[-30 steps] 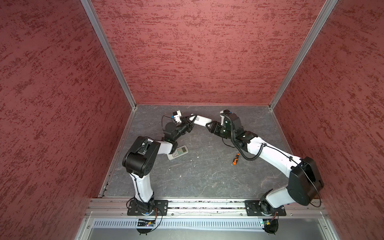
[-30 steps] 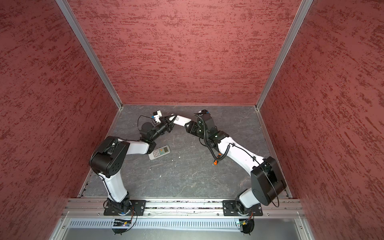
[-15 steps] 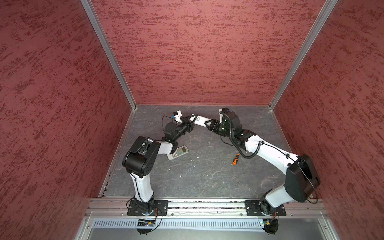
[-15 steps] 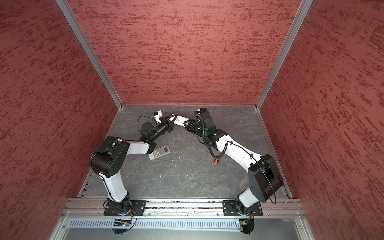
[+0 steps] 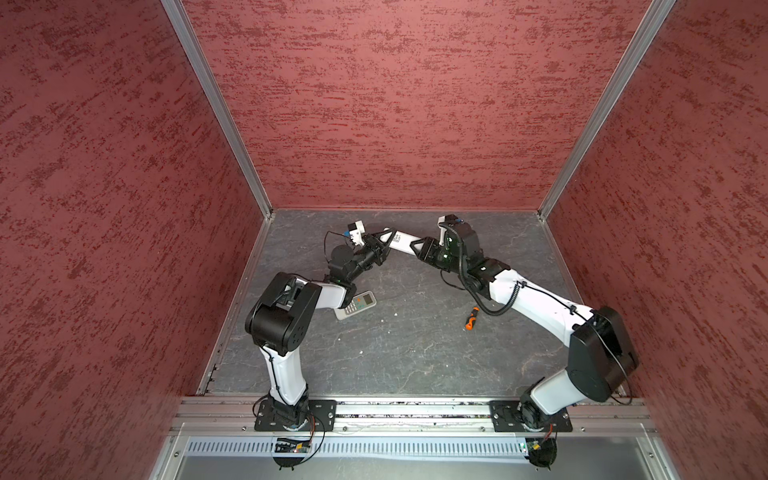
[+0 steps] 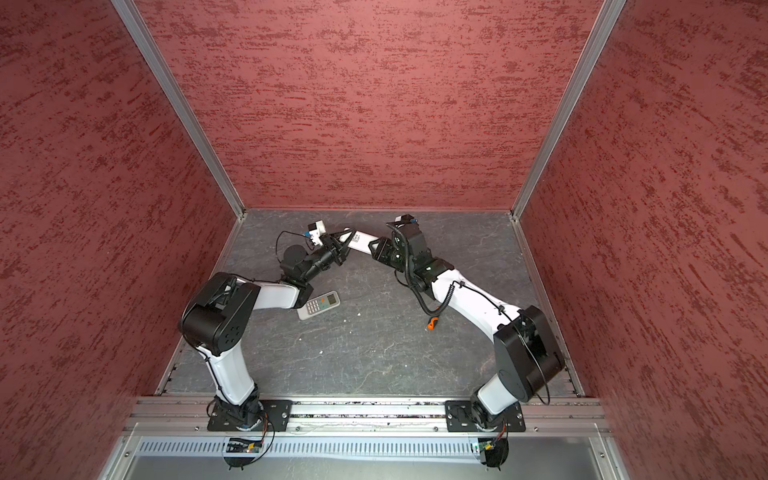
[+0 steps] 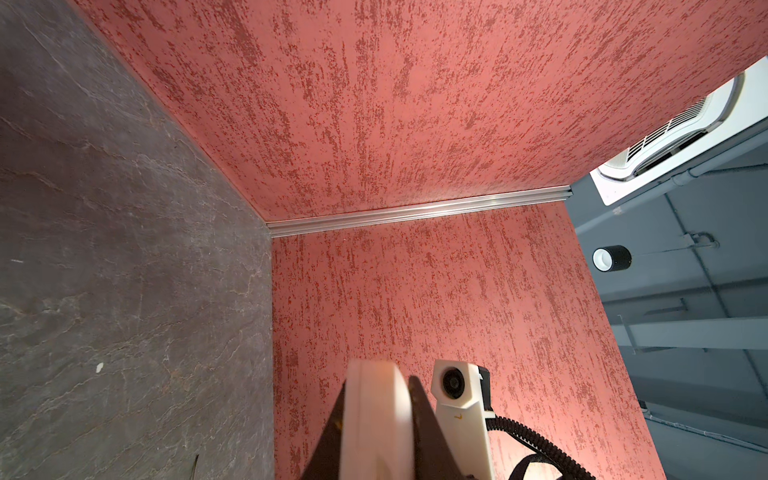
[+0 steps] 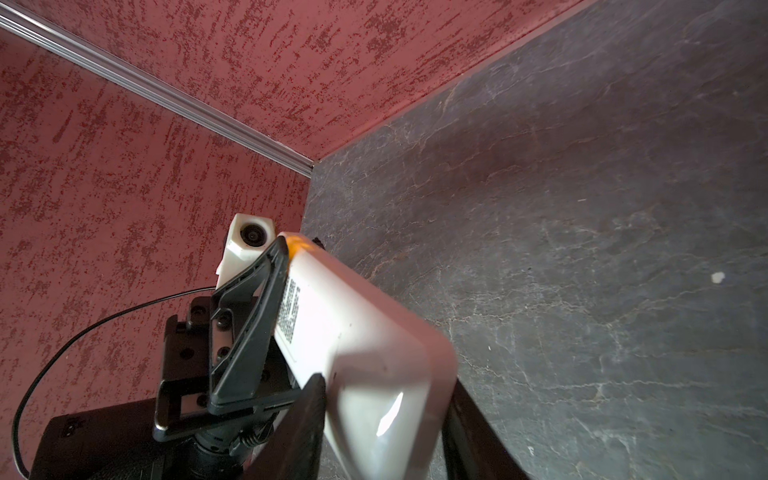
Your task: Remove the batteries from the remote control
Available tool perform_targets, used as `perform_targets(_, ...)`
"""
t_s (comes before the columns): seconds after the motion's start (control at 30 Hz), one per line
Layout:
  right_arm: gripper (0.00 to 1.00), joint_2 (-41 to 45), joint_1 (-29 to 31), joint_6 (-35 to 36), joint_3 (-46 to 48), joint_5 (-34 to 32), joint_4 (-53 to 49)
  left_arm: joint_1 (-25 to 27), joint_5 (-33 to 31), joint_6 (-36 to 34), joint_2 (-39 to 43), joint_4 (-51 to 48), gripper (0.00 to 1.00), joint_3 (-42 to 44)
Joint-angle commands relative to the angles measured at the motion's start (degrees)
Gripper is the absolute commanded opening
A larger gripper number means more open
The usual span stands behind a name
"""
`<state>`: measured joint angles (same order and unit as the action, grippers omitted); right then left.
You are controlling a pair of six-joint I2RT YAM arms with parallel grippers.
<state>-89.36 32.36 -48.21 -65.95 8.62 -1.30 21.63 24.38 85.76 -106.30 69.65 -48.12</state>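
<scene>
Two ends, one white remote: left gripper clenched on it, right gripper you can't tell. Probably light, slick; pinch its edges.

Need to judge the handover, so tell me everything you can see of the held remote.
The held remote is a long, slim white bar of glossy plastic look with rounded ends, a printed label on one face and an orange tint at one tip. It hangs above the table at its far part, the left gripper shut on one end; the right gripper brackets the other, grip uncertain.
</scene>
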Motion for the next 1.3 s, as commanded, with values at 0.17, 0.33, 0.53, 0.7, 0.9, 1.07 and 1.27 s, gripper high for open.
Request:
perform_targets(0.17,0.45,-0.82,-0.71,-1.65,-1.46,-0.87,2.31,0.61,1.00,1.02,-1.10,3.30,0.00,-1.48)
perform_targets(0.33,0.41,-0.50,-0.72,-1.68,-1.21,-0.89,2.20,0.61,1.02,1.08,-0.88,3.22,0.00,-1.54)
perform_targets(0.53,0.37,0.13,-0.84,-1.63,-0.25,-1.06,2.27,0.59,1.10,0.91,-0.69,2.88,0.00,-1.71)
perform_targets(0.7,0.36,0.37,-0.91,-1.57,0.41,-0.89,2.45,0.61,1.19,1.09,-0.65,2.69,0.00,-1.80)
perform_targets(0.9,0.37,0.43,-0.99,-1.52,0.87,-0.76,2.74,0.61,1.19,1.90,-0.75,3.46,0.00,-1.80)
perform_targets(1.07,0.38,0.92,-1.20,-1.54,1.66,-0.89,2.65,0.52,1.19,1.86,-0.48,3.39,0.00,-1.81)
perform_targets(1.27,0.39,1.99,-1.35,-1.62,2.69,-1.44,2.62,0.46,1.23,1.82,-0.34,3.14,0.00,-1.89)
